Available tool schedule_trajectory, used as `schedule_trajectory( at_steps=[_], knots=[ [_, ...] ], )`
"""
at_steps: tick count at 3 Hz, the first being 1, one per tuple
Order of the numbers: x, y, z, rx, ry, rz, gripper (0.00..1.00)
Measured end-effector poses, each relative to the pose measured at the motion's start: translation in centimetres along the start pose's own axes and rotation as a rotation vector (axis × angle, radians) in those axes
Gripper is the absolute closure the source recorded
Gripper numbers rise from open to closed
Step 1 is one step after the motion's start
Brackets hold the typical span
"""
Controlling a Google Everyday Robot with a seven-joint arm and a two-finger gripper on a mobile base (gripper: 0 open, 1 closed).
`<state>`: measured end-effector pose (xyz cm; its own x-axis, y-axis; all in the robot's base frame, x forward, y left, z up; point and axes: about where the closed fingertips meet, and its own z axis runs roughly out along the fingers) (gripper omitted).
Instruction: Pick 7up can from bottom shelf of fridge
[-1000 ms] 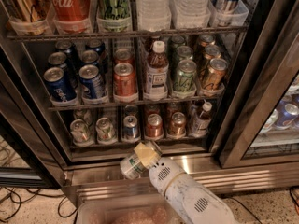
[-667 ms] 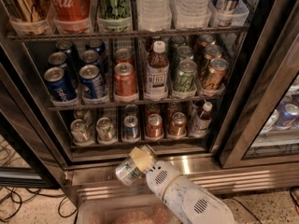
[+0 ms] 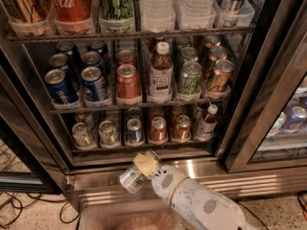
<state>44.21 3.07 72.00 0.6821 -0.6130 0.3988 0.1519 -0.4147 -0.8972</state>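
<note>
Camera view: the 7up can is off the rack. It's pinched tight by the gripper, tilted, and held low in front of the fridge, right at its shiny steel base and just below the bottom shelf.

One yellowish finger pad is pressed on the can's upper side; the other finger is hidden behind it. The white arm is cut off at the lower edge.

On the bottom shelf two silvery cans are lined up on the left, then a blue-and-silver can, two copper-red cans and a small bottle. Blue cans are racked one level up.

A clear plastic bin is cropped at the bottom, and cables are strewn on the floor at left.

Part of the Coca-Cola script can be read on a red can up top. The held can's green label can't be made out.
</note>
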Motion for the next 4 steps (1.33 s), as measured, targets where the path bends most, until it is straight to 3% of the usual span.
schedule_trajectory(
  at_steps=[1, 2, 3, 4],
  knots=[
    [0.9, 1.1, -0.4, -0.049, -0.100, -0.014, 1.00],
    [0.0, 1.5, -0.8, -0.068, -0.233, -0.019, 1.00],
    [-2.7, 1.2, -1.3, -0.038, -0.389, 0.004, 1.00],
    [-3.9, 0.8, -1.8, -0.027, -0.436, 0.010, 1.00]
  ],
)
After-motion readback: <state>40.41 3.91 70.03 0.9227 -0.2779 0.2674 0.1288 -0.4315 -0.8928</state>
